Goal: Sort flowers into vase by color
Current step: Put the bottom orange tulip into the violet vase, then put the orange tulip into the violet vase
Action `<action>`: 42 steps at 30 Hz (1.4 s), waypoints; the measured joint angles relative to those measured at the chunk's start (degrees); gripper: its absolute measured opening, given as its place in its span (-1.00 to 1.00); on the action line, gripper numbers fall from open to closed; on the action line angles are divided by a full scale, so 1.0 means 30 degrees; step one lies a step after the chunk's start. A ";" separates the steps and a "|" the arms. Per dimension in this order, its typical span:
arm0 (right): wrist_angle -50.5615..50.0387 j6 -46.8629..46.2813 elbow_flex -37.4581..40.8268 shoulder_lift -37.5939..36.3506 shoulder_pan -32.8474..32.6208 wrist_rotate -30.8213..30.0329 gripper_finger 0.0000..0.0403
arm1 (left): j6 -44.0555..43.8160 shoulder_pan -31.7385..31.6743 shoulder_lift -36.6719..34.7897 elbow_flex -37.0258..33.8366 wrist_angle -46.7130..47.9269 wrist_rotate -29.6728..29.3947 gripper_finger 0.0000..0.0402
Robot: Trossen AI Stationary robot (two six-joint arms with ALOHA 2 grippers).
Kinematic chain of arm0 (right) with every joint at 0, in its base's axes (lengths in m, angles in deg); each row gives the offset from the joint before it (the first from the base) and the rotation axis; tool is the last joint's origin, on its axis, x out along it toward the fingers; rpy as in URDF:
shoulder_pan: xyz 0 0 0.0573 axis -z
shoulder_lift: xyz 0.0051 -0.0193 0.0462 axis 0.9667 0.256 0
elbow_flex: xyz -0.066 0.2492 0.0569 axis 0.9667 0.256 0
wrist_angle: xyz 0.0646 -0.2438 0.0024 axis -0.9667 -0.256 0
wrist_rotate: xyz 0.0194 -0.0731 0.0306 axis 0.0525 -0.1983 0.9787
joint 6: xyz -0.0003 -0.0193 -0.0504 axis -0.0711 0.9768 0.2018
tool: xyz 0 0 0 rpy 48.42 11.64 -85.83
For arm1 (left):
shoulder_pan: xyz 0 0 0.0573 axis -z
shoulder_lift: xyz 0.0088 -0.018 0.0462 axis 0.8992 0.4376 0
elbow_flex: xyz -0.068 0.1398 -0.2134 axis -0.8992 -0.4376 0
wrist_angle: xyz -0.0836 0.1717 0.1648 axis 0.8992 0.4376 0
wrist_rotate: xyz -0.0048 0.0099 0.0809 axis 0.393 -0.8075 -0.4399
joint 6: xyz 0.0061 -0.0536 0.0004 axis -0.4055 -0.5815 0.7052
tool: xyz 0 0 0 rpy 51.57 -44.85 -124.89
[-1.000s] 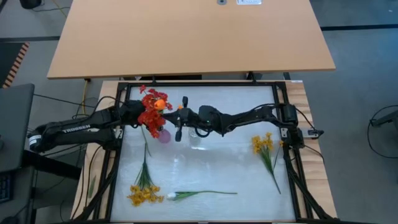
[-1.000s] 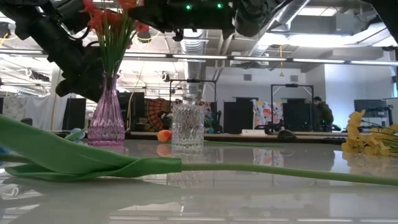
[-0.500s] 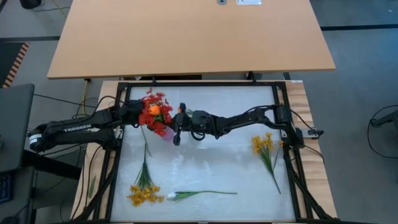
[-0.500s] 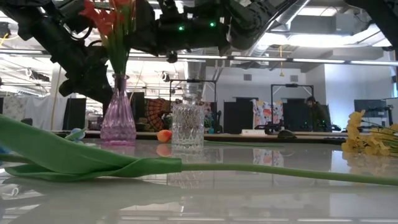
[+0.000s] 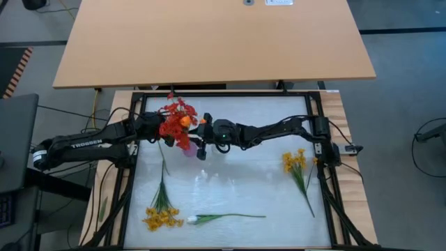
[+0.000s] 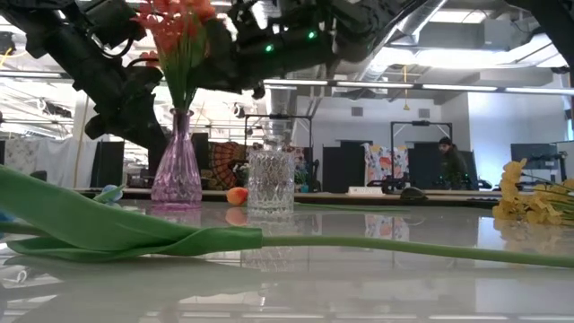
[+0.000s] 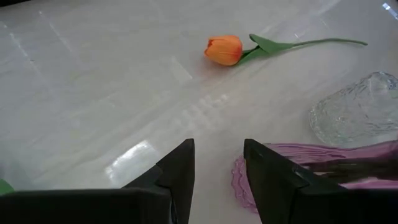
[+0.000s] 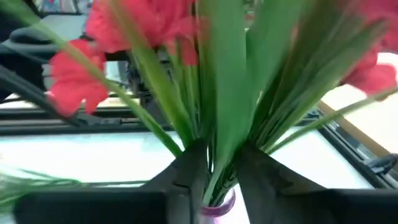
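Note:
A pink vase (image 6: 177,170) stands on its base on the table and holds red-pink sprays and an orange bud (image 5: 178,124). My right gripper (image 8: 222,177) reaches in level from the table's right, its fingers apart on either side of the green stems (image 8: 217,118) just above the vase's mouth. My left gripper (image 7: 217,168) is open beside the vase's base (image 7: 245,183), with bare table in its gap. An orange tulip (image 7: 224,50) lies flat on the table behind the vases. The clear glass vase (image 6: 270,179) stands to the right of the pink one. My left gripper has one finger (image 7: 273,177) right next to the pink vase's base; I cannot tell whether it touches. My right gripper has the bundle of stems (image 8: 214,168) between its parted fingers, coming level across them; whether the fingers (image 8: 189,168) touch the stems I cannot tell.
One bunch of yellow blossoms (image 5: 294,162) lies at the table's right and another (image 5: 160,216) at the near left. A white tulip (image 5: 223,217) lies along the near edge; its green leaf (image 6: 117,229) fills the low view's foreground. A black frame (image 5: 223,93) borders the table.
The pink vase with its flowers has slid a little toward the table's right, closer to the glass vase, and the stems stand more upright. My right gripper has sunk slightly and tipped closer to level at the stems.

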 joint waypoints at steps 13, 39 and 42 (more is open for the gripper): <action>-1.2592 0.0797 -0.0007 -0.4822 0.1546 0.5188 0.17 | 0.0118 0.0000 -0.0015 0.0000 -0.0011 -0.0429 -0.38; -1.8604 0.2472 0.0628 0.0844 0.5744 0.1631 0.01 | -0.0018 -0.0007 -0.0605 0.1711 0.2631 0.0158 -0.38; -1.8648 0.2814 0.0641 0.0872 0.5438 0.1555 -0.27 | 0.0140 -0.0007 -0.1101 0.2631 0.4351 0.0190 -0.38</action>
